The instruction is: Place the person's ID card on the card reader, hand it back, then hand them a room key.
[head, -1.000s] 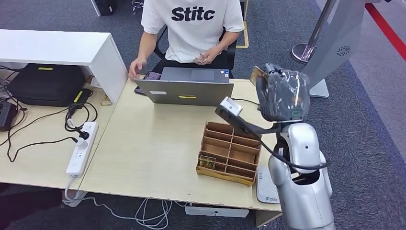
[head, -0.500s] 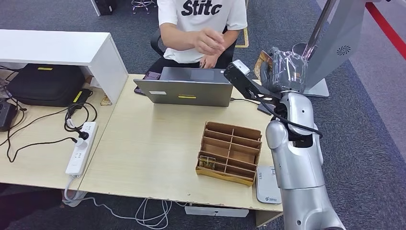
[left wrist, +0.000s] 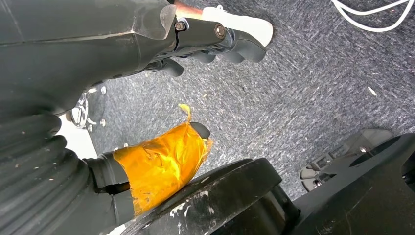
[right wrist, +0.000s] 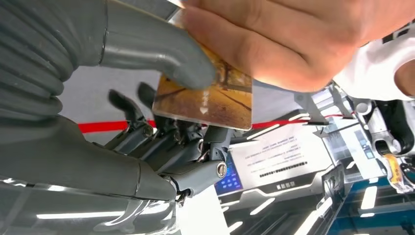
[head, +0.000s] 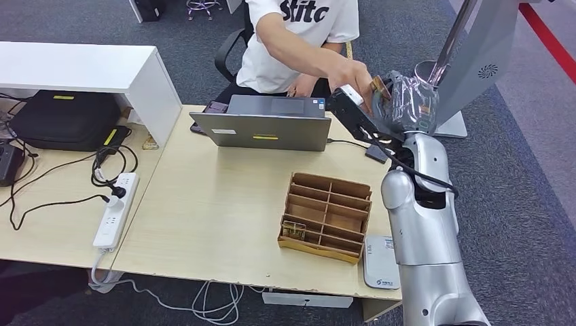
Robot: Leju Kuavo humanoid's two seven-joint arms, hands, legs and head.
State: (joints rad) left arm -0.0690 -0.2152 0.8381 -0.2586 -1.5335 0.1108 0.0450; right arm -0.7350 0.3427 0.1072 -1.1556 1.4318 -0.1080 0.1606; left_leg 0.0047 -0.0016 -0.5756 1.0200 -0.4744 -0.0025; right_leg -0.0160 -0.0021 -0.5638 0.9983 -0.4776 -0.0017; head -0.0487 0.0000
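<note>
1. One table (head: 204, 204) is seen, with a laptop (head: 268, 125) toward 12 o'clock and a wooden organizer (head: 326, 216) toward 4 o'clock.
2. A card reader (head: 380, 263) lies just beside the organizer, at its 4 o'clock.
3. The right hand (head: 407, 102) is raised beyond the table's far edge; a card (right wrist: 205, 98) is pinched under its thumb.
4. The card is also gripped by a person's hand (right wrist: 293, 44).
5. The left hand (left wrist: 161, 161) hangs over carpet, nothing held, fingers apart.

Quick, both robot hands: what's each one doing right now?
Left robot hand: hangs low over the carpet, holding nothing; open or shut cannot be told.
Right robot hand: grips the card, which the person's hand also grasps.
</note>
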